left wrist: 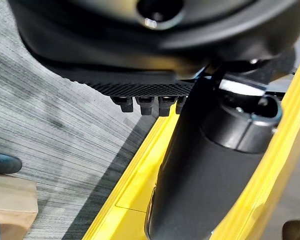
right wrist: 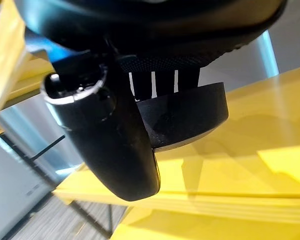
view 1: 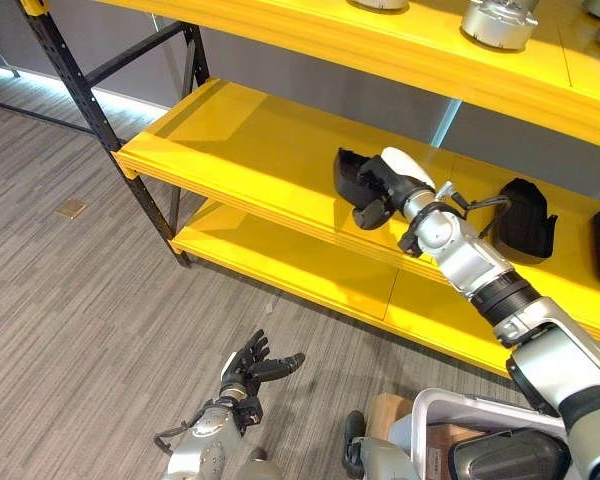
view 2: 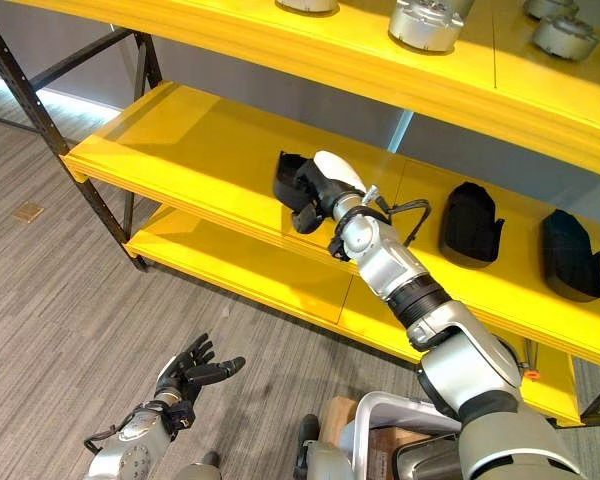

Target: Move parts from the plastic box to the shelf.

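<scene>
The right hand (view 1: 385, 185) grips a black part (right wrist: 182, 117) over the middle shelf (view 1: 230, 150) near its front edge; the left hand (view 1: 255, 365) hangs open.

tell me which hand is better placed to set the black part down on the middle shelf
Right. The right hand already grips the black part just above the middle yellow shelf. The left hand hangs open, low over the floor.

floor (view 1: 70, 330): grey wood-look planks | wall (view 1: 280, 80): grey (behind) | wooden block (left wrist: 12, 207): on floor
</scene>
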